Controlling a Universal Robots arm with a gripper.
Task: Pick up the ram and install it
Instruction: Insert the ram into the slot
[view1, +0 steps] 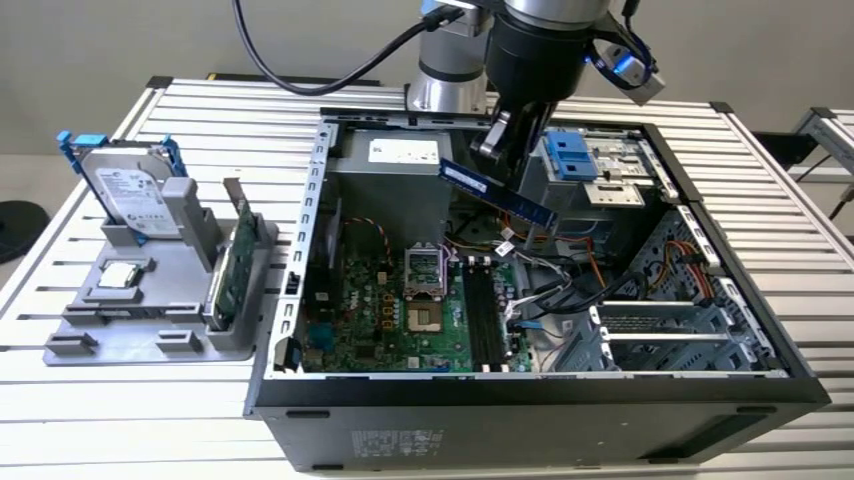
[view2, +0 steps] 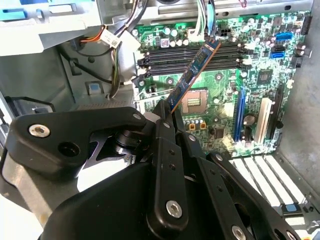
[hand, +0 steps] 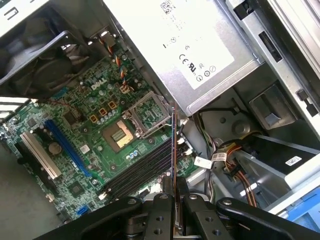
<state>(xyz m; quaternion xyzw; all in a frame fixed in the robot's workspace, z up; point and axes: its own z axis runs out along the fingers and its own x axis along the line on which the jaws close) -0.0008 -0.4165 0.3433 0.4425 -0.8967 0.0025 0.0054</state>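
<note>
The ram (view1: 497, 192), a thin dark-blue stick with a pale label, hangs tilted in the air above the open computer case (view1: 534, 385). My gripper (view1: 491, 148) is shut on the middle of its upper long edge. In the second wrist view the ram (view2: 195, 75) sticks out from the gripper (view2: 167, 112) over the green motherboard (view2: 220, 110), and its far tip lies over the black memory slots (view2: 200, 52). The first wrist view shows the ram (hand: 173, 145) edge-on between the gripper's (hand: 174, 187) fingers, above the slots (hand: 140, 172). The slots (view1: 483, 320) look bare.
A grey power supply (hand: 185, 45) and loose cables (view1: 547, 270) sit close by inside the case. On the exterior view's left, a grey fixture (view1: 147, 330) carries a silver hard drive (view1: 134, 190), an upright green card (view1: 230, 270) and a chip (view1: 120, 275).
</note>
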